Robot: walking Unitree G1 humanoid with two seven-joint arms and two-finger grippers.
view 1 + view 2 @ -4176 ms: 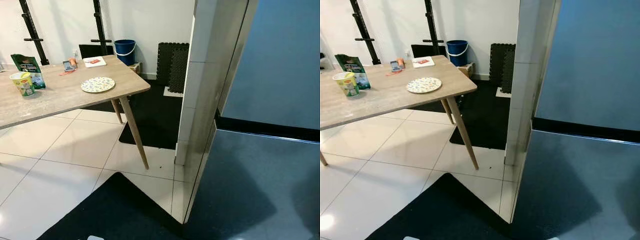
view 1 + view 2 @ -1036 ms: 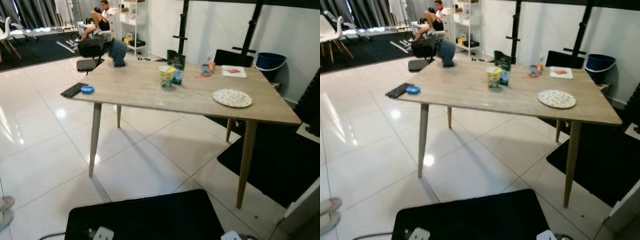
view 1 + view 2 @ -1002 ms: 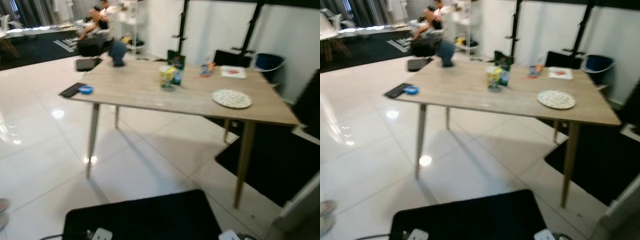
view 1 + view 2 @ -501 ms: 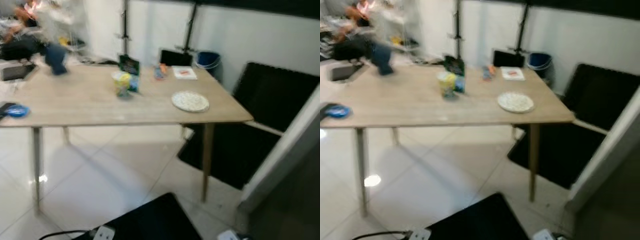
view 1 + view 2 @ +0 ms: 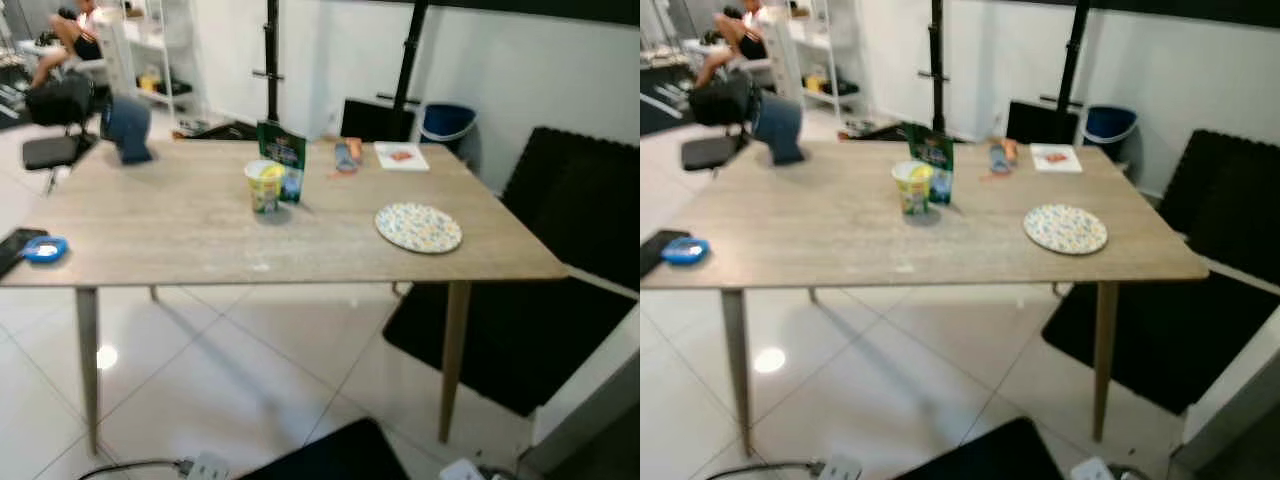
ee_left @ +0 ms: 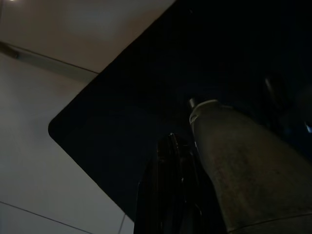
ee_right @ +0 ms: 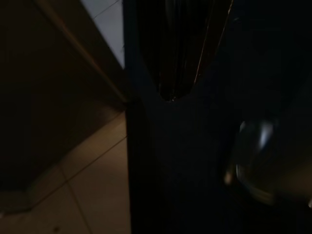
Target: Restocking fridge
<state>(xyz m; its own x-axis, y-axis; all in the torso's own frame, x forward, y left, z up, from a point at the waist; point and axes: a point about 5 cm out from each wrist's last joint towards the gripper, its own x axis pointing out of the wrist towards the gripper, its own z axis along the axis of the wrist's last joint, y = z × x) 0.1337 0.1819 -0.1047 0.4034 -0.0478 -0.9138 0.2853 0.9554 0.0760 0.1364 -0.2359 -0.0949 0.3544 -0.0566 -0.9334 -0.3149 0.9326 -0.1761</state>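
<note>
A wooden table (image 5: 190, 225) stands ahead of me. On it are a yellow cup (image 5: 265, 186) in front of a green bag (image 5: 283, 158), a patterned plate (image 5: 419, 227), a white card (image 5: 401, 156) and small orange and blue items (image 5: 346, 156). My left gripper (image 6: 171, 146) hangs low over a black floor mat (image 6: 146, 87) in the dark left wrist view. My right gripper (image 7: 180, 73) hangs idle in deep shade, next to pale floor tiles (image 7: 87, 185).
At the table's left end lie a blue object (image 5: 128, 130), a small blue disc (image 5: 43, 249) and a black phone (image 5: 10, 248). A blue bucket (image 5: 447, 121) and black foam mats (image 5: 585, 200) line the far wall. A person (image 5: 75, 30) sits far left. A white pillar corner (image 5: 590, 395) is at lower right.
The whole picture has shifted as the camera turned, and it is sharper than half a second ago. The table sits more square-on. Nothing on it has moved.
</note>
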